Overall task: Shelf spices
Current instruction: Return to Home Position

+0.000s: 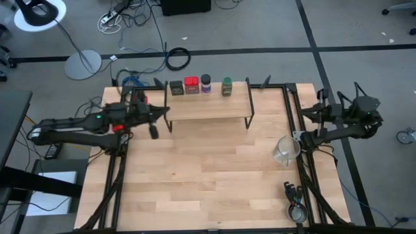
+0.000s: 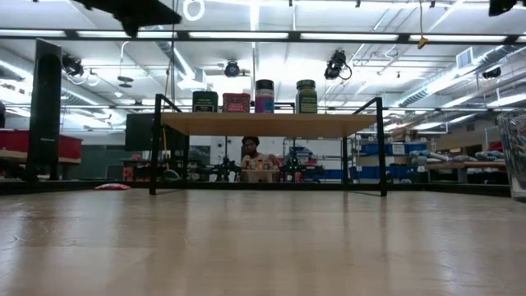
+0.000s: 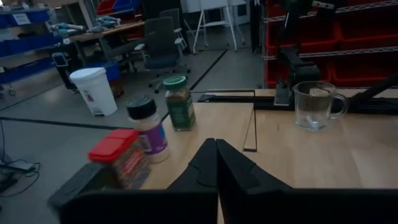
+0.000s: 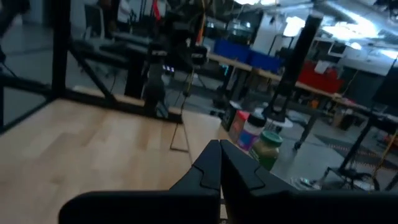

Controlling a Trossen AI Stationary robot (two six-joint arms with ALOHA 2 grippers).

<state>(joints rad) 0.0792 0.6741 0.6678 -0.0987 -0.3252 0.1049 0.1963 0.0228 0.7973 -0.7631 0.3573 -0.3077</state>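
Four spices stand in a row on the far edge of the shelf, a light plank on thin black legs: a dark olive tin, a red tin, a blue-capped jar and a green jar. The low view shows them on the shelf top. My left gripper hovers shut beside the shelf's left end, above the table; its wrist view looks along the row, with the dark tin nearest. My right gripper is shut near the table's right edge, touching nothing.
A clear glass mug stands on the table by the right gripper, right of the shelf. A small metal cup with dark pieces lies at the near right corner. Black frame rails run along both table sides. Bare tabletop lies before the shelf.
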